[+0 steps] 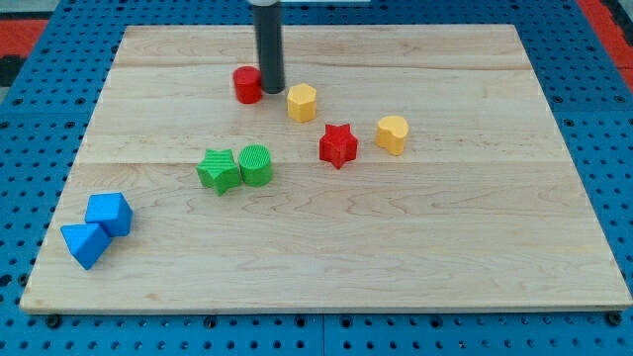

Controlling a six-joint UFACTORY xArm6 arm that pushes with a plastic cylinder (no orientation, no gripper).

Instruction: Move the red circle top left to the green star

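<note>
The red circle (246, 85) sits near the view's top, left of centre. My tip (272, 91) rests on the board right beside it, touching or almost touching its right side. The green star (218, 170) lies lower down, below and a little left of the red circle, with a green circle (256, 164) touching its right side.
A yellow hexagon (302, 102) sits just right of my tip. A red star (337, 145) and a yellow heart (392, 134) lie further right. Two blue blocks (109, 214) (84, 243) sit at the lower left corner of the wooden board (445, 247).
</note>
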